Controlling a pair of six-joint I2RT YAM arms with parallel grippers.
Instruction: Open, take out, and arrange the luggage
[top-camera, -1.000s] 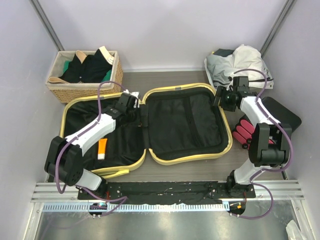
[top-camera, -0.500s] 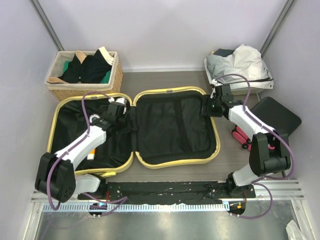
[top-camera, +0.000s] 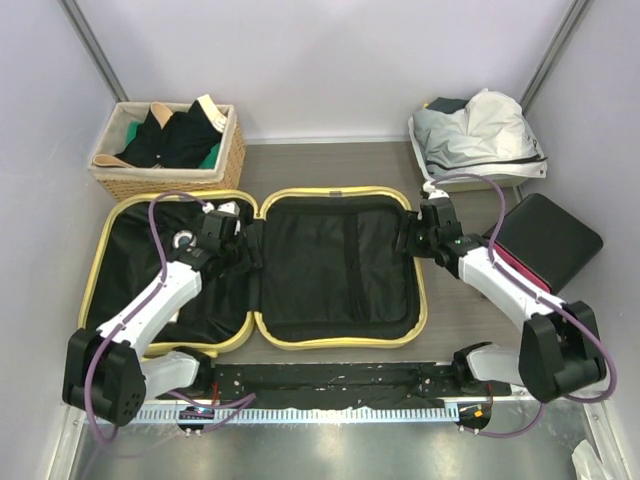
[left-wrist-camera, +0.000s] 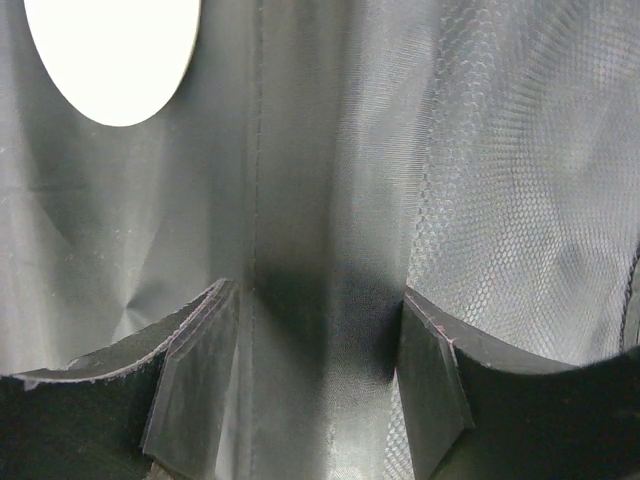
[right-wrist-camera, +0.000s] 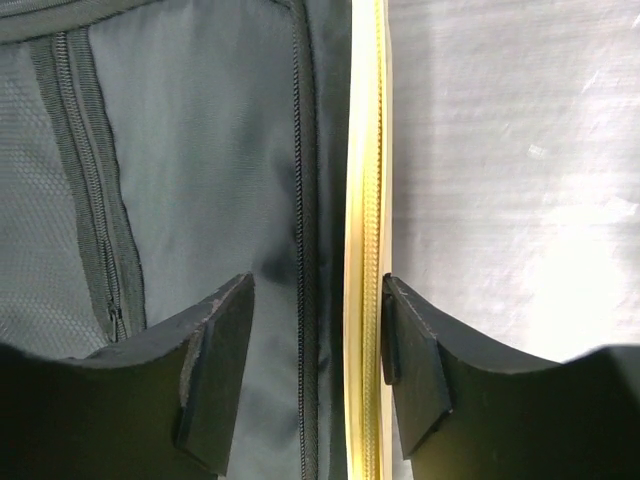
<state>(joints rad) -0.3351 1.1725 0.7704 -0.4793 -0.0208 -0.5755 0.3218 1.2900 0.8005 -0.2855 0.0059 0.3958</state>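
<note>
The luggage (top-camera: 330, 270), a pale-yellow hard-shell case, lies open flat with black lining in both halves. My left gripper (top-camera: 238, 252) is down in the left half beside the hinge. In the left wrist view its jaws (left-wrist-camera: 320, 380) are closed on a ridge of black lining (left-wrist-camera: 330, 250), and a white oval thing (left-wrist-camera: 110, 50) lies beyond. My right gripper (top-camera: 413, 238) sits on the right half's outer edge. In the right wrist view its jaws (right-wrist-camera: 318, 370) clamp the wall there, one pad on the lining and one on the pale outer shell.
A wicker basket (top-camera: 165, 150) of dark clothes stands at the back left. A grey-white garment pile (top-camera: 480, 130) is at the back right. A black box (top-camera: 545, 240) lies right of the case. A metal rail (top-camera: 330, 385) runs along the near edge.
The open case has slid left and a little nearer, with both grippers moving along with it. Both sets of jaws have narrowed. The red cylinders by the black box are now mostly hidden.
</note>
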